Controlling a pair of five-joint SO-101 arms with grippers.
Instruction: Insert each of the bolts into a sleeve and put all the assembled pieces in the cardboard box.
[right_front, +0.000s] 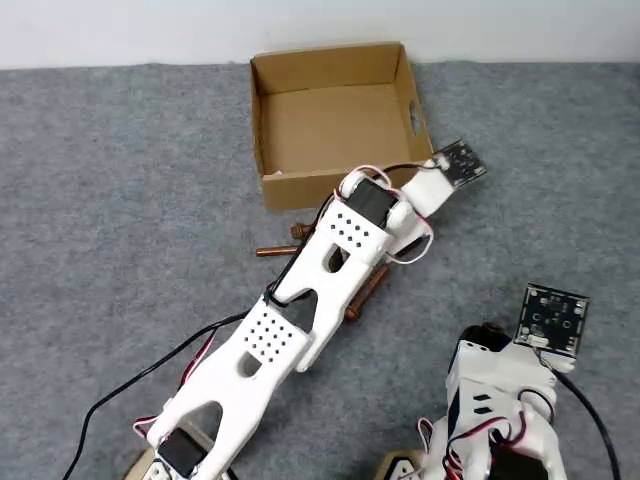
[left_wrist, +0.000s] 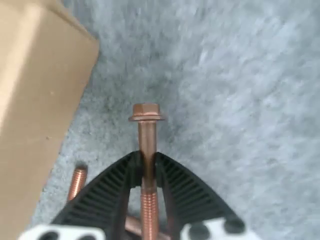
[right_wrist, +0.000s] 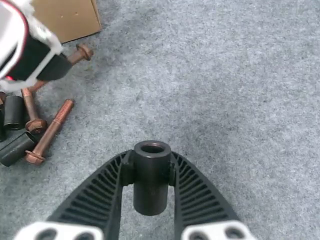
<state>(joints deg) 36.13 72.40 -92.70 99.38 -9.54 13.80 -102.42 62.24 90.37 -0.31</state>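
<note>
hands (left_wrist: 146, 159) (right_wrist: 150, 161) grip one bolt (left_wrist: 146, 120), one sleeve (right_wrist: 151, 182)

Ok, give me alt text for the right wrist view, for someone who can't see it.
The right gripper clamps a short black cylindrical sleeve, its open bore visible, over a grey carpeted table. Farther off, loose copper-coloured bolts and more black sleeves lie near a corner of the brown cardboard box.
</note>
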